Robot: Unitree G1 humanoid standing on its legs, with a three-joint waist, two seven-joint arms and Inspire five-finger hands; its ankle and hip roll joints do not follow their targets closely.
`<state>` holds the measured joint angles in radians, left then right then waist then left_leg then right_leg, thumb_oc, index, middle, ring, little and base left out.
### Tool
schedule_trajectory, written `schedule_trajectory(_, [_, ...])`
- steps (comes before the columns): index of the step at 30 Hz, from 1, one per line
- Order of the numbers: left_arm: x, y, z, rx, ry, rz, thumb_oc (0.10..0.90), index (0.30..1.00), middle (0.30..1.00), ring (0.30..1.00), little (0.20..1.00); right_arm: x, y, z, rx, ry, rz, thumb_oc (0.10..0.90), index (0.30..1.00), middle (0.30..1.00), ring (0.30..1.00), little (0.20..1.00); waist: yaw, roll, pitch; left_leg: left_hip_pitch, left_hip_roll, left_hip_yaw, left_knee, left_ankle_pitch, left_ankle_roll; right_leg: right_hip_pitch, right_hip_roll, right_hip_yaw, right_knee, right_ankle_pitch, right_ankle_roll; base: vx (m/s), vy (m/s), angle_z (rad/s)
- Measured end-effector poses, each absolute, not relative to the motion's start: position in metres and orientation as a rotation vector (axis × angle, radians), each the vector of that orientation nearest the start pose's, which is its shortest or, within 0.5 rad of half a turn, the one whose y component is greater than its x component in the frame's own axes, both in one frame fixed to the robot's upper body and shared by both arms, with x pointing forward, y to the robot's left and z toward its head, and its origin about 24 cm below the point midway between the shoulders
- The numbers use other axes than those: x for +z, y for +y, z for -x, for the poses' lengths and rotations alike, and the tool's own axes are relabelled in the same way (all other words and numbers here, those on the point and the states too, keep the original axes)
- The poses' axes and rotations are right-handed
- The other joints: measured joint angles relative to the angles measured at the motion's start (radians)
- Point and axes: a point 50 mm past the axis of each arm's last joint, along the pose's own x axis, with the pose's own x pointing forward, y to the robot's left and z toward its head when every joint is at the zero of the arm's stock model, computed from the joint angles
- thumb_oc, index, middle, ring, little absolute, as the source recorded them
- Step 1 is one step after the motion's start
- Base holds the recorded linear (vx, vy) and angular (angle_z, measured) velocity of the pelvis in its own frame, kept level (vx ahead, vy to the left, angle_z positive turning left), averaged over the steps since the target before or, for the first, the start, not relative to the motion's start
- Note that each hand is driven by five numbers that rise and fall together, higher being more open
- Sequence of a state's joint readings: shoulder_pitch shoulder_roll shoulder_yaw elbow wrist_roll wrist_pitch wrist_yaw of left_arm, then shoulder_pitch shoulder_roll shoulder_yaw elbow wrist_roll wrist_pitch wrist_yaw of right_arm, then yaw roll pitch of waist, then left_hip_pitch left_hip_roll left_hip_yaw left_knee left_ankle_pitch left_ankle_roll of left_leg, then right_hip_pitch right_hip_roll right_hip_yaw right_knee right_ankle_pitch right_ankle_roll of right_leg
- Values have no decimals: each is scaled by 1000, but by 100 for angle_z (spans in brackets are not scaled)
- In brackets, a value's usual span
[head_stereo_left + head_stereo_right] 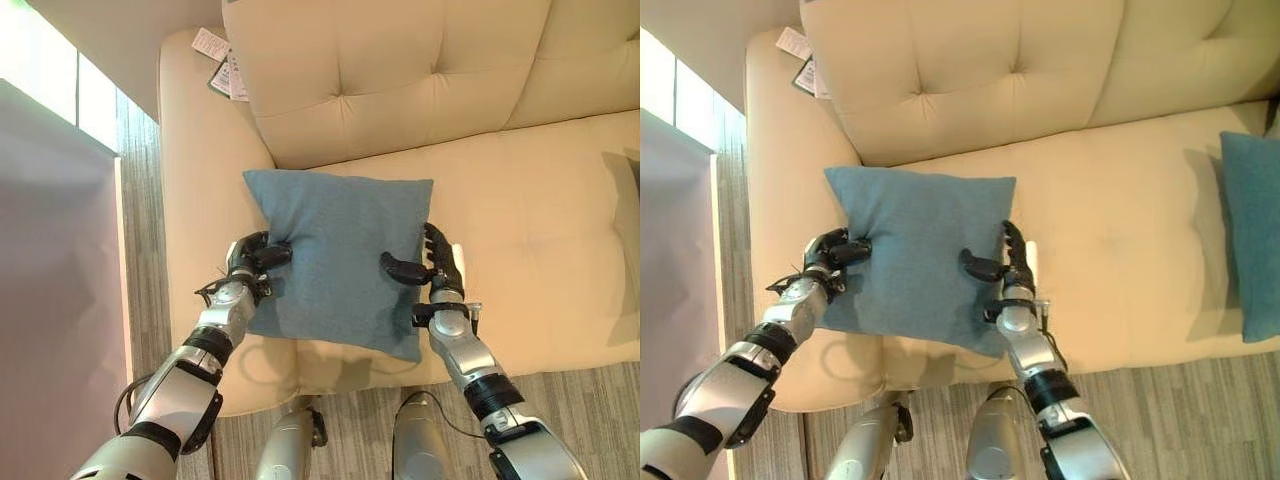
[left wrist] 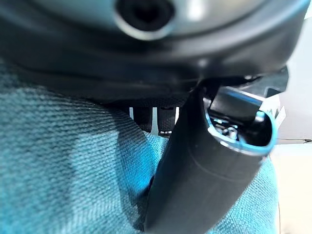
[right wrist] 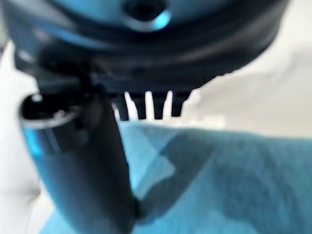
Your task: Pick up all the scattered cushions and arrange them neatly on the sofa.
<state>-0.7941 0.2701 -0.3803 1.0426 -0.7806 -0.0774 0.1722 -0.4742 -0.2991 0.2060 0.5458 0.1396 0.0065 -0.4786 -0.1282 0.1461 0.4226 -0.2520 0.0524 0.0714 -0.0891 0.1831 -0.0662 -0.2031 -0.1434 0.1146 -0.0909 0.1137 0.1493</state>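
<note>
Left hand (image 1: 252,258) pinches the square blue-grey fabric cushion (image 1: 338,255) at its nine o'clock edge; right hand (image 1: 432,266) is still open around the three o'clock edge, thumb on top. Once held from both sides, the cushion stays flat and steerable over the cream tufted leather sofa (image 1: 520,200), near its armrest. Another blue cushion (image 1: 1252,230) lies at three o'clock, well apart.

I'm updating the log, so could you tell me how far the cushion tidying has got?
Done: a second blue cushion already lies on the sofa seat. In hand: the left hand, with the right hand still open opposite, pinches a blue cushion by its left edge, overhanging the seat's front by the armrest. Left: setting it neatly.
</note>
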Motion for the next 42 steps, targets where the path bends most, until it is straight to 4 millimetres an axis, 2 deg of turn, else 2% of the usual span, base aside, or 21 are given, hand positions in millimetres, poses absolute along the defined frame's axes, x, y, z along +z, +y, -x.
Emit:
schedule_trajectory(4, [52,160,-377,90,259,170,400,300,300,300,300,47,-179,-343,-332,107,232,800,900,900,900,900,-2,-9,6,-1,-6,-4,0,2,4,4,-5,-5,0,0,1,-19,-8,5])
schedule_trajectory(9, [52,157,-377,83,259,168,400,300,300,300,300,38,-175,-360,-283,215,283,800,900,900,900,900,-6,-14,6,0,-8,-23,0,6,10,16,-6,-26,0,-1,2,-18,-15,10])
schedule_trajectory(11, [51,157,-377,85,263,175,400,300,300,300,300,42,-175,-366,-248,242,273,800,900,900,900,900,-1,-20,3,0,-5,-25,0,8,11,18,-3,-29,0,-1,2,2,-6,3])
schedule_trajectory(14, [48,159,-376,93,278,175,400,300,300,300,300,34,-174,-368,-206,310,270,800,900,900,900,900,1,-37,-7,4,-2,-25,0,9,11,21,1,-29,0,0,2,0,0,0])
schedule_trajectory(16, [45,160,-375,101,287,172,400,300,300,300,300,32,-172,-368,-165,333,255,593,589,589,589,589,3,-51,-17,6,0,-26,1,10,10,24,2,-30,0,0,2,0,0,0])
schedule_trajectory(17, [44,161,-375,104,293,171,400,300,300,300,300,31,-172,-368,-155,340,258,400,300,300,300,300,3,-55,-20,7,0,-26,1,10,10,25,2,-30,0,0,2,-4,-32,2])
schedule_trajectory(19, [37,164,-372,119,319,165,400,300,300,300,300,26,-168,-368,-102,360,359,400,300,300,300,300,6,-68,-33,16,0,-26,1,10,10,34,1,-31,0,0,2,9,-41,0])
schedule_trajectory(22, [19,162,-362,120,372,169,400,300,300,300,300,19,-169,-364,-36,388,583,400,300,300,300,300,7,-71,-76,24,1,-26,1,10,10,41,3,-31,0,-2,1,0,0,0])
schedule_trajectory(25, [10,150,-350,63,377,193,400,300,300,300,300,14,-171,-361,-16,409,651,400,300,300,300,300,12,-61,-92,34,0,-25,1,10,10,54,1,-33,0,-3,1,-4,-3,3])
schedule_trajectory(27, [8,135,-343,-1,363,226,400,300,300,300,300,5,-179,-354,-27,443,669,400,300,300,300,300,35,-49,-102,34,-1,-26,1,10,10,54,0,-34,0,-3,2,-13,-31,2])
schedule_trajectory(29, [5,129,-336,-26,369,273,400,300,300,300,300,-2,-185,-348,-44,467,663,400,300,300,300,300,38,-42,-106,44,1,-28,1,11,10,66,1,-40,1,-4,2,-7,-116,6])
schedule_trajectory(32, [-9,118,-318,-71,421,316,400,300,300,300,300,-26,-196,-327,-65,535,645,400,300,300,300,300,38,-41,-107,94,2,-41,1,10,10,124,3,-58,11,-24,-1,7,-108,16])
schedule_trajectory(34, [-14,115,-311,-83,442,338,400,300,300,300,300,-31,-197,-321,-80,541,631,400,300,300,300,300,36,-39,-108,108,10,-51,1,10,9,138,12,-67,20,-30,-5,-22,-228,15])
schedule_trajectory(36, [-19,116,-295,-100,456,384,400,300,300,300,300,-44,-200,-300,-75,544,612,400,300,300,300,300,33,-45,-106,148,21,-58,1,8,6,183,23,-80,21,-39,-13,-55,-190,12])
schedule_trajectory(37, [-27,120,-284,-97,485,393,400,300,300,300,300,-58,-201,-283,-62,578,610,400,300,300,300,300,34,-48,-106,186,30,-58,1,1,-3,215,33,-80,25,-50,-22,-51,-135,-6])
schedule_trajectory(38, [-30,122,-279,-93,500,395,400,300,300,300,300,-64,-202,-274,-59,597,603,400,300,300,300,300,36,-47,-107,203,43,-55,1,-8,-13,228,40,-80,33,-60,-27,-106,-206,-13])
schedule_trajectory(39, [-33,124,-275,-91,509,399,400,300,300,300,300,-67,-200,-266,-52,597,587,400,300,300,300,300,35,-45,-107,208,54,-54,0,-10,-16,226,55,-78,46,-69,-32,-171,-194,-10])
schedule_trajectory(40, [-36,126,-270,-83,519,405,400,300,300,300,300,-69,-206,-257,-76,596,561,400,300,300,300,300,30,-43,-105,207,69,-56,7,-4,-29,223,75,-81,64,-70,-43,-210,-247,-1])
schedule_trajectory(42, [-39,127,-266,-77,531,410,400,300,300,300,300,-64,-217,-248,-101,569,539,400,300,300,300,300,32,-44,-104,204,91,-57,21,-5,-30,206,106,-85,110,-89,-66,-117,-136,1])
